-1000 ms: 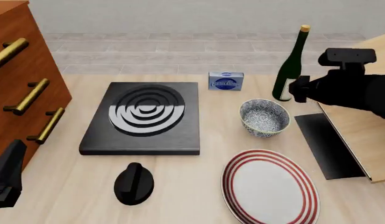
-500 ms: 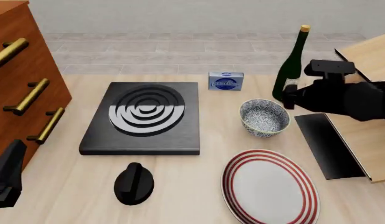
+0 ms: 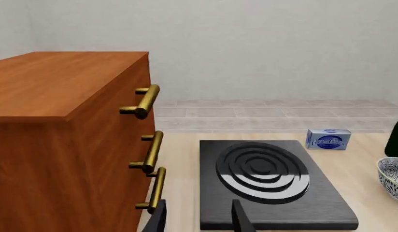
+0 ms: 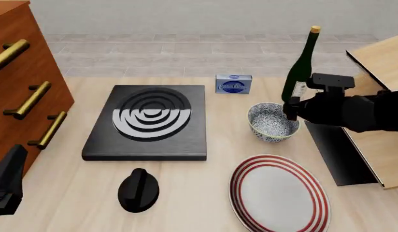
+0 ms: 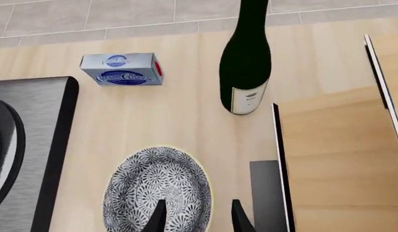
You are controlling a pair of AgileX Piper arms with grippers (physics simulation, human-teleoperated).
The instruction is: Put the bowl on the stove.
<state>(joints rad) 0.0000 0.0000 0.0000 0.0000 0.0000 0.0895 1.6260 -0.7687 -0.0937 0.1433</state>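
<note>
Two tools open — right tool (image 5: 195,212) above bowl (image 4: 272,122) rim, left tool (image 3: 197,217) near stove (image 4: 149,122).

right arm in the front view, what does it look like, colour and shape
The right arm is matte black all over, with rounded, bulky segments and a boxy black block mounted on top near the wrist. No cables, labels or markings show on it. Its right gripper ends in two slim dark jaws with pale edges. Of the left arm only a black angular piece shows at the picture's edge.
</note>
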